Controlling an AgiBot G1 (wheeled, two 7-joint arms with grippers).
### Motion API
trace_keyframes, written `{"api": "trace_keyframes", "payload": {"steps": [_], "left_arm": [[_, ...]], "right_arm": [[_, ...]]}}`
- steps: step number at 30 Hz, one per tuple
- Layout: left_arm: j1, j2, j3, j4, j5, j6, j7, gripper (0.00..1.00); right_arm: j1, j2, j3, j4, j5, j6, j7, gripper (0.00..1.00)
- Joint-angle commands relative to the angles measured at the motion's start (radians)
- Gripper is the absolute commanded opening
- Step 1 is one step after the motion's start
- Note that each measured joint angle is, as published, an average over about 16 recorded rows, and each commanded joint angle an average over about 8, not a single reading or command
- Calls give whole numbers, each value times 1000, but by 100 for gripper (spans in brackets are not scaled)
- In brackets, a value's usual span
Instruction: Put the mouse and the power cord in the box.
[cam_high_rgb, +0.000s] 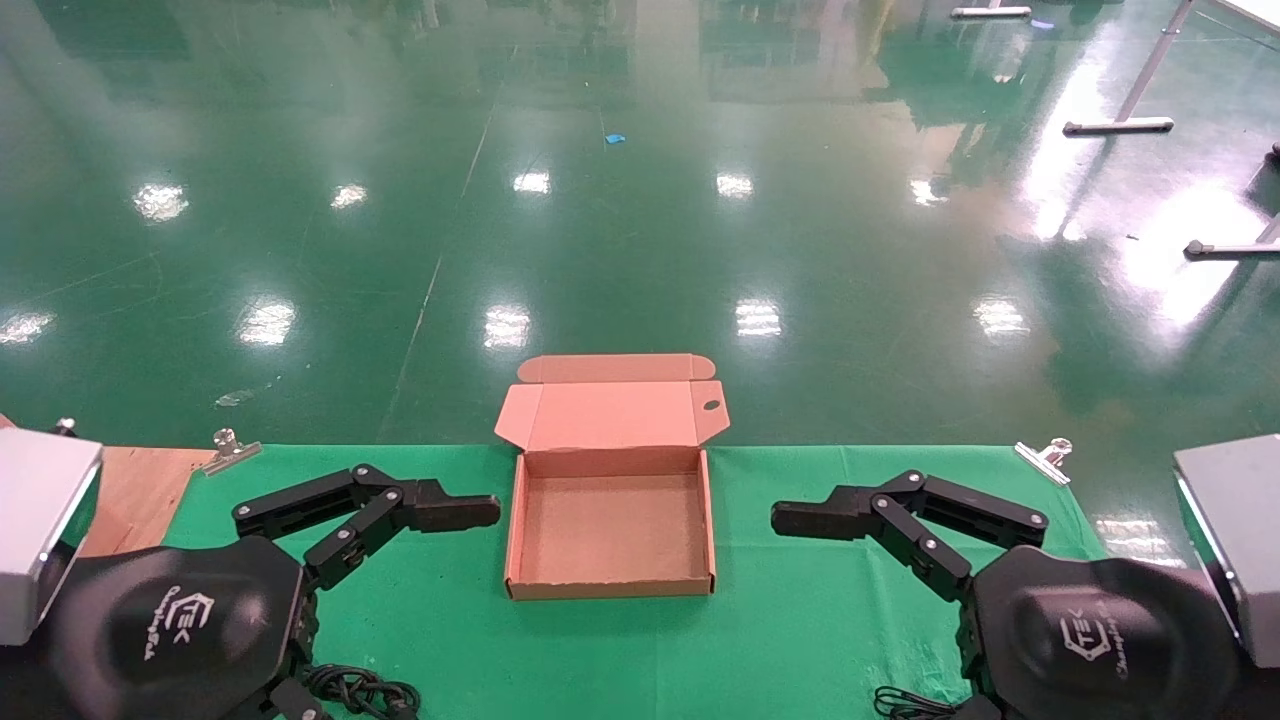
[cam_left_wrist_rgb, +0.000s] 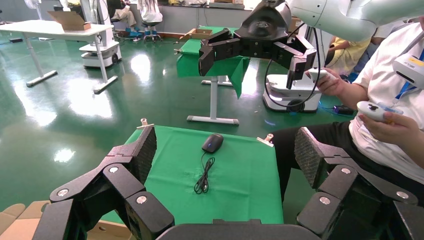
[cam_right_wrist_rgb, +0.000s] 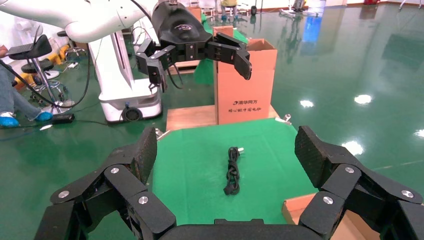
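The box (cam_high_rgb: 610, 520) is seen open, with the left gripper (cam_high_rgb: 430, 560) and right gripper (cam_high_rgb: 840, 560) spread open beside it, the mouse (cam_left_wrist_rgb: 212, 143) and power cord (cam_right_wrist_rgb: 232, 170) lying apart from it.

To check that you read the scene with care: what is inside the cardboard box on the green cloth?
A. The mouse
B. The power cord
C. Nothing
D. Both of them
C: the head view shows the box open with a bare floor, while the mouse and the power cord lie on the cloth.
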Motion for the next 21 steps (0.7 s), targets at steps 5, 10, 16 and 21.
{"api": "trace_keyframes", "payload": {"steps": [5, 10, 16, 21], "left_arm": [[-20, 4, 38, 22, 58, 37, 14, 100], [-78, 7, 120, 57, 204, 60, 55, 100], [-166, 46, 245, 166, 424, 55, 129, 100], [-243, 115, 340, 333, 623, 27, 218, 100]], "right_arm": [[54, 5, -52, 30, -134, -23, -12, 100], [176, -12, -177, 49, -399, -50, -15, 100], [293, -66, -345, 43, -684, -51, 2, 100], [335, -118, -438, 11, -883, -19, 4, 100]]}}
